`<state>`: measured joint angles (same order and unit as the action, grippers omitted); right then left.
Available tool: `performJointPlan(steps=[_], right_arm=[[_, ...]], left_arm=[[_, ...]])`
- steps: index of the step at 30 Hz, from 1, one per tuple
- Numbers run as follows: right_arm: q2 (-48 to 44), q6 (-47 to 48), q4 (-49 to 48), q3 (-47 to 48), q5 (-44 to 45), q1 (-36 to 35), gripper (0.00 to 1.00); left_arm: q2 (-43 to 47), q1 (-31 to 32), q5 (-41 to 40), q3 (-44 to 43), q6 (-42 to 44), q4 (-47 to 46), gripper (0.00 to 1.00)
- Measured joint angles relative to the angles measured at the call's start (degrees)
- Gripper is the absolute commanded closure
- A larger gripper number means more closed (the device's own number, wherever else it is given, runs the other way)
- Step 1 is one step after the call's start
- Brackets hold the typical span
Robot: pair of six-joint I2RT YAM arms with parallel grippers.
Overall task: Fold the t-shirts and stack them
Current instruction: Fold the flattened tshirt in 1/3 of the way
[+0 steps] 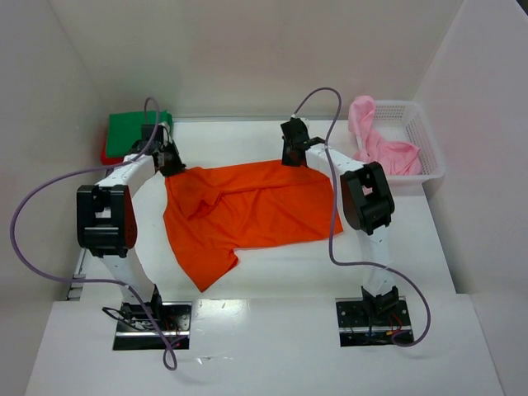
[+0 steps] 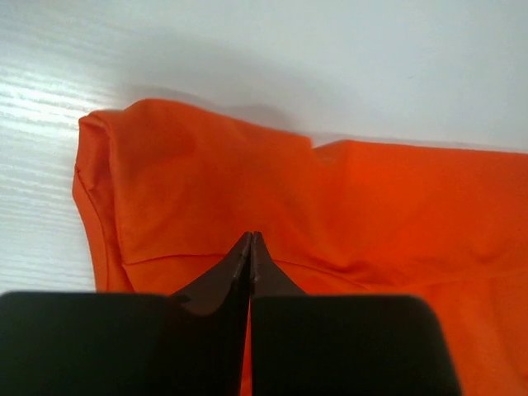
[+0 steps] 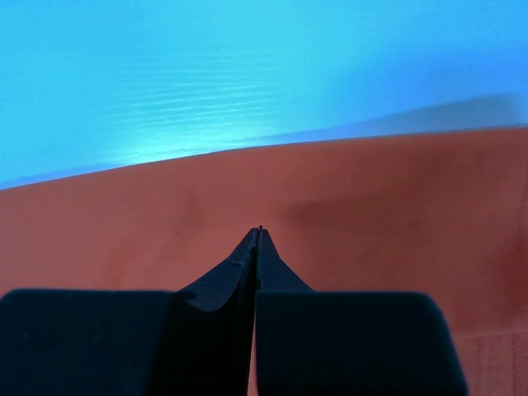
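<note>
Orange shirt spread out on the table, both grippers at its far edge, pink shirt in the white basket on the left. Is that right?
Not quite: the top view shows the white basket with the pink shirt on the right of the table, not the left. The rest holds: the orange shirt is spread out, with the left gripper and right gripper at its far edge.

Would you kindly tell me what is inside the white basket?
A crumpled pale pink t-shirt, spilling over the rim of the basket. Anything lying beneath it is covered and cannot be seen.
</note>
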<state>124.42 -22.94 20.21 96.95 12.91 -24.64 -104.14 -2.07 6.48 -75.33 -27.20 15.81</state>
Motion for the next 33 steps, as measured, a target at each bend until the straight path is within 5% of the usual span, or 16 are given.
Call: performJointPlan(steps=[18, 33], right_arm=[[8.7, 1.6, 3.6, 7.8, 3.3, 5.7, 1.00], [8.9, -0.2, 5.1, 8.6, 1.4, 10.7, 1.00]], left_arm=[[-10.3, 0.0, -8.8, -2.5, -2.0, 2.7, 1.00], [-22.0, 0.6, -10.3, -20.3, -1.0, 7.3, 1.00]])
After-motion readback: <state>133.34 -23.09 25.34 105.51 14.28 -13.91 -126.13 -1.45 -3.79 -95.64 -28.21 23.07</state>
